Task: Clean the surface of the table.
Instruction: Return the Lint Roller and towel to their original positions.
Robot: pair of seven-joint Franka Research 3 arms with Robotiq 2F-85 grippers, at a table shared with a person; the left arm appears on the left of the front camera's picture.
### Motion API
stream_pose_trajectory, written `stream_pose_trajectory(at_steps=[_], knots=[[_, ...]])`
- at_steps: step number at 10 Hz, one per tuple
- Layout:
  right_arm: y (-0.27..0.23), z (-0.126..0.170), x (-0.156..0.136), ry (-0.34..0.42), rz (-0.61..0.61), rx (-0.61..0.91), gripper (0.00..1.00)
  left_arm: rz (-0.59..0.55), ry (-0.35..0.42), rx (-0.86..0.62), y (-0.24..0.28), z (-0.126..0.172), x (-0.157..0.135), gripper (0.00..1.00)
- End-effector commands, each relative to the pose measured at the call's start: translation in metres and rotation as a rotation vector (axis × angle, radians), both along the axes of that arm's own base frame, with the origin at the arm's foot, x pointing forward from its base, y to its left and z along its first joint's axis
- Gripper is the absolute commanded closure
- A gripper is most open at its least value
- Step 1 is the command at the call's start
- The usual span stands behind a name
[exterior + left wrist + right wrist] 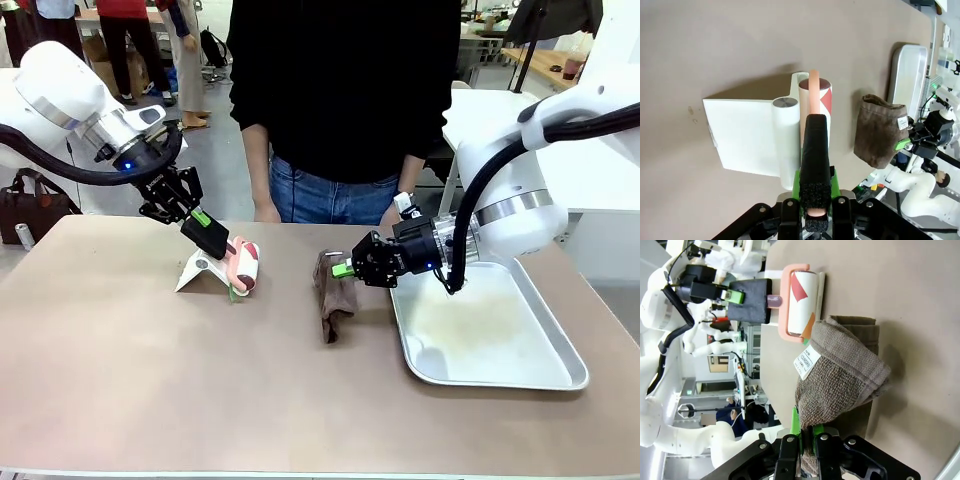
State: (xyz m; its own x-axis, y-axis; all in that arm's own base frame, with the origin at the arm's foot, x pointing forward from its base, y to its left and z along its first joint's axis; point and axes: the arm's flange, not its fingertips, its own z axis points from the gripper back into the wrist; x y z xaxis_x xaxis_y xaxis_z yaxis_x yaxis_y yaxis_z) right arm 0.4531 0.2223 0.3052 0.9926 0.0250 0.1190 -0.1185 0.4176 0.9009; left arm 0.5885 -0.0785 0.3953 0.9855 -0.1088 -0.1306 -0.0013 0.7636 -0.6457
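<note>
While each pincer pinches (lint roller (243, 266), towel (333, 295)), tray (545, 370) beside towel.

A: Where are the two robot arms?

B: The left arm comes in from the left side, elbow high, its wrist angled down and toward the middle. The left gripper (212, 232) points diagonally down at the table (150, 370). The right arm curves in from the right, its wrist lying nearly level, and the right gripper (345, 268) points toward the left, low over the surface.

A: What are the grippers doing?

B: Both are clamped. The left one's fingers are closed on the handle of a lint roller (243, 266). The right one's fingers pinch a brown cloth (333, 293). A person's hand (266, 211) hangs at the far edge
</note>
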Motion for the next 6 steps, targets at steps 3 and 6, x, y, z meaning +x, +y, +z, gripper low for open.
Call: stream_pose_trajectory(at_steps=[3,6], knots=[[0.0002,0.0024,0.0044,0.010,0.017,0.009,0.90,0.012,0.001,0.077,-0.0011,-0.0027,0.0005,0.78],[-0.0024,0.0026,0.0045,-0.013,0.011,0.008,0.90,0.005,-0.002,0.088,-0.0017,-0.0023,-0.0015,0.78]])
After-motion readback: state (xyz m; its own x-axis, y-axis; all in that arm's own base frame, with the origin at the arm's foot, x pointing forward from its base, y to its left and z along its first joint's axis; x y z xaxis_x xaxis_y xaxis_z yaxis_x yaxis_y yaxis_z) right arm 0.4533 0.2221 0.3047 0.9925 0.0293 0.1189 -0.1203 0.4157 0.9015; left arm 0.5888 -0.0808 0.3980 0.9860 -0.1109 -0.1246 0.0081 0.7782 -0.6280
